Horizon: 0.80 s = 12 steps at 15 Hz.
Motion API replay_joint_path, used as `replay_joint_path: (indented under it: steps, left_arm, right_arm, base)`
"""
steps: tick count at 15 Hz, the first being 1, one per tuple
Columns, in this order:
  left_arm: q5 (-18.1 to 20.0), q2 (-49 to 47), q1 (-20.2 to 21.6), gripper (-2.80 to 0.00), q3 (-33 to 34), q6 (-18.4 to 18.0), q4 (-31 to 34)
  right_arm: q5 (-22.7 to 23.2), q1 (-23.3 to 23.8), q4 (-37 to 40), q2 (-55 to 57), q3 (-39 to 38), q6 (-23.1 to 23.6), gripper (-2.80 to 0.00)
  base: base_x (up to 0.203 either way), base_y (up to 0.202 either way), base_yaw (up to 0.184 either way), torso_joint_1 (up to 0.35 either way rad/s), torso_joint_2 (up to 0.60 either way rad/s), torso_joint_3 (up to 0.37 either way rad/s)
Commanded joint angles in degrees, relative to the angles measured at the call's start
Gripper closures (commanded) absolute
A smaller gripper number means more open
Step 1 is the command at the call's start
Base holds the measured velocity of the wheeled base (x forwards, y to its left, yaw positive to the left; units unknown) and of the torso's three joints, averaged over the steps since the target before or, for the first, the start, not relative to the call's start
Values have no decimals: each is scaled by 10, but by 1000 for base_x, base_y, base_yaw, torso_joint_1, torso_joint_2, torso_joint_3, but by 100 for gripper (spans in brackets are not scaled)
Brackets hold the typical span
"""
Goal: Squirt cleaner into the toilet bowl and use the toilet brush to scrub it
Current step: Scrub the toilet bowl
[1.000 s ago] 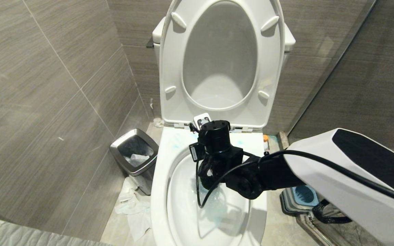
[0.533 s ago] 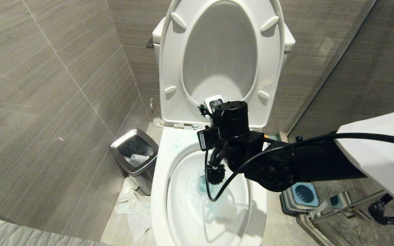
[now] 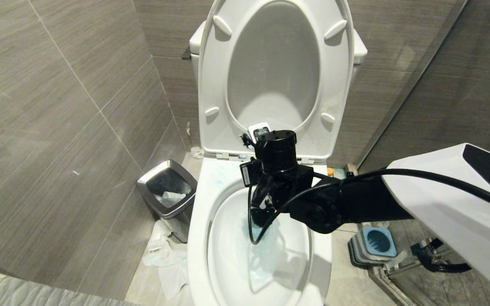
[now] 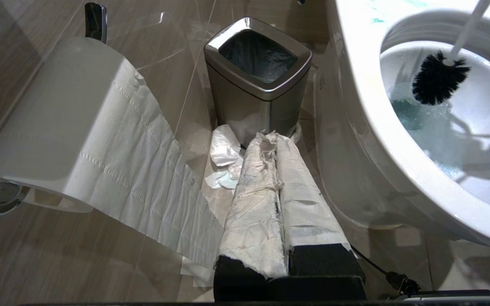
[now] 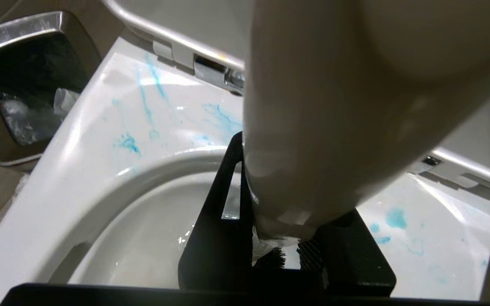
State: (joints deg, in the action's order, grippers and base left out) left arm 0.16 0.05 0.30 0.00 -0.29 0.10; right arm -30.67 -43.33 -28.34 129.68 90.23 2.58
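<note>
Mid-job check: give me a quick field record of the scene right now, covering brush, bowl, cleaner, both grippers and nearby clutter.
brush: toilet brush head down inside the bowl, at the blue water
bowl: toilet bowl, seat raised
cleaner: blue cleaner smears on the rim, tint in the water
right gripper: shut on the brush handle, over the bowl
left gripper: shut, paper-wrapped, beside the toilet
clutter: steel bin, loose toilet paper

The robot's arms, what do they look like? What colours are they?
The right arm has a smooth white shell, then chunky black joints, with a black cable looping alongside. The right gripper is black. The left gripper has long black fingers wrapped in white tissue paper.
</note>
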Motion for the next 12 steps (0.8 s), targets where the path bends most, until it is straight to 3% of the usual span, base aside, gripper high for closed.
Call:
replay_joint_path:
  steps: [1,5,12]
  left_arm:
    - [0,0,0,0,1,-1,0]
    - [0,0,0,0,1,0,0]
    - [0,0,0,0,1,0,0]
  right_arm:
    - [-7,-1,11,45,58,1,0]
    - [-10,-18,42,68,100,1,0]
    - [-10,-65,45,38,83,0,0]
  base:
    - [0,0,0,0,0,0]
    - [0,0,0,0,0,0]
    - [0,0,0,0,0,0]
